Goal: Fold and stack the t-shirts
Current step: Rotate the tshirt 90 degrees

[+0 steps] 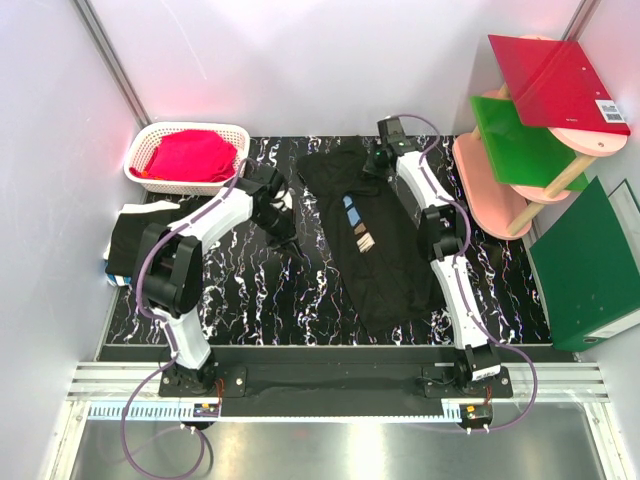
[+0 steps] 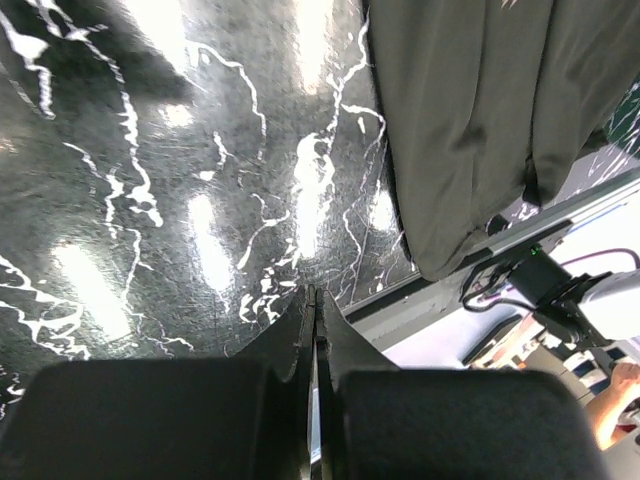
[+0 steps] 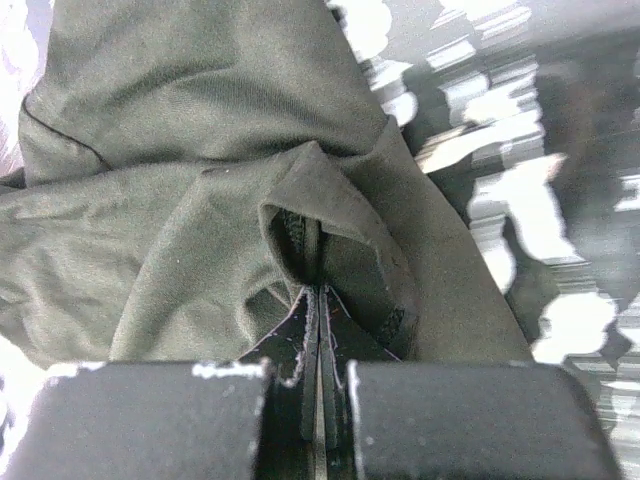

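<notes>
Two fingers of the right gripper [image 3: 318,292] were pinched together on a raised fold of the black t-shirt [image 3: 190,190], the cloth puckering up between their tips and spreading away ahead of them and to their left. From above, that grasp sat at the shirt's far right corner. The rest of the garment trailed back from the fingers toward the arm bases. Its long axis ran far-to-near with a slight slant, and the coloured brush strokes [image 1: 355,222] lay face up about midway along it.

The left gripper [image 2: 315,298] was clenched too, but on nothing: only marbled tabletop [image 2: 150,200] lay ahead of its tips. The shirt's edge lay off to the right of those fingers, near but clearly apart.

Farther to the left of the left fingers lay what looked like a folded black shirt [image 1: 135,238], and beyond it stood a white basket [image 1: 236,135] holding pink-red cloth.

As I judge it, the coming move turns on that axis. The right arm alone held the shirt, at its far end, so any fold would carry that end back along the length. The left fingers, nearer the shirt's left edge, would need to open and cross to it before helping.
</notes>
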`<state>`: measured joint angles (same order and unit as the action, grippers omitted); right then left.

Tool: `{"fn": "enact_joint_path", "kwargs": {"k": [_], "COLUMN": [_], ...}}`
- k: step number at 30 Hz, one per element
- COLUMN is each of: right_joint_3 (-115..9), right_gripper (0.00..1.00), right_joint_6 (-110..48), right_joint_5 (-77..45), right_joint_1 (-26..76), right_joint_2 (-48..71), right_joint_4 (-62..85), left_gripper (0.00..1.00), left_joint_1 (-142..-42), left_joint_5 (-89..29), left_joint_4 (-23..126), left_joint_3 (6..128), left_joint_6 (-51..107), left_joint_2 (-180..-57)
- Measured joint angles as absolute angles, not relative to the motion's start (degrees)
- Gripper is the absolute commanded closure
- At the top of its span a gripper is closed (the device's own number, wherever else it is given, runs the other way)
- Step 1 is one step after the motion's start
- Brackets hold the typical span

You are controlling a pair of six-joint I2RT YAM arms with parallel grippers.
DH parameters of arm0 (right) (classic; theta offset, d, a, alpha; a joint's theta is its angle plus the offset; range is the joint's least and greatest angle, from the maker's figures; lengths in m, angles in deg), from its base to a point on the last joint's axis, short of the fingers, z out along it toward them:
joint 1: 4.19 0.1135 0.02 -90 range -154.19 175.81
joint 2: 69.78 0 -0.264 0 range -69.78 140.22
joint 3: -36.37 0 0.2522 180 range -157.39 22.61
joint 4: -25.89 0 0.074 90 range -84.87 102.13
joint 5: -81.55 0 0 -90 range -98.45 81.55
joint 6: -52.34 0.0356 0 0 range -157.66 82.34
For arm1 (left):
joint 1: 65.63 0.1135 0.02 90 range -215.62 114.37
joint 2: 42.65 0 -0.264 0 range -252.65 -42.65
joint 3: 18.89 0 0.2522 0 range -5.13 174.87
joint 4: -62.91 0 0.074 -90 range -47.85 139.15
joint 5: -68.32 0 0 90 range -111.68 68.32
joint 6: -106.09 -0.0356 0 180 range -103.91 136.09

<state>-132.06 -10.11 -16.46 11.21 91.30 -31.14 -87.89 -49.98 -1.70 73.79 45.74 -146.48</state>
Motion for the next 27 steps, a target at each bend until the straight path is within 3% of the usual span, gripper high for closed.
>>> {"fn": "enact_joint_path", "kwargs": {"k": [8,18,27], "right_joint_3": [-128.4,-122.2,-114.9], "right_gripper": [1.00,0.96,0.94], "right_joint_6": [-9.5,-13.1,-15.0], "right_joint_5": [-10.7,-8.1,-9.6], "right_joint_1": [3.1,-0.4,0.3], "right_joint_2": [88.8,78.9,61.1], "right_joint_4": [-30.6,-32.5,-32.8], "left_gripper": [1.00,1.00,1.00], "left_joint_1": [-91.7,-103.3,-109.0], "left_joint_5": [-49.7,-57.6,-61.6], "left_joint_4": [-2.9,-0.2,-0.1], "left_joint_3": [78.5,104.0,101.4], "left_joint_6": [46.0,46.3,46.6], "left_joint_2": [-150.8,-171.4,-179.0]}}
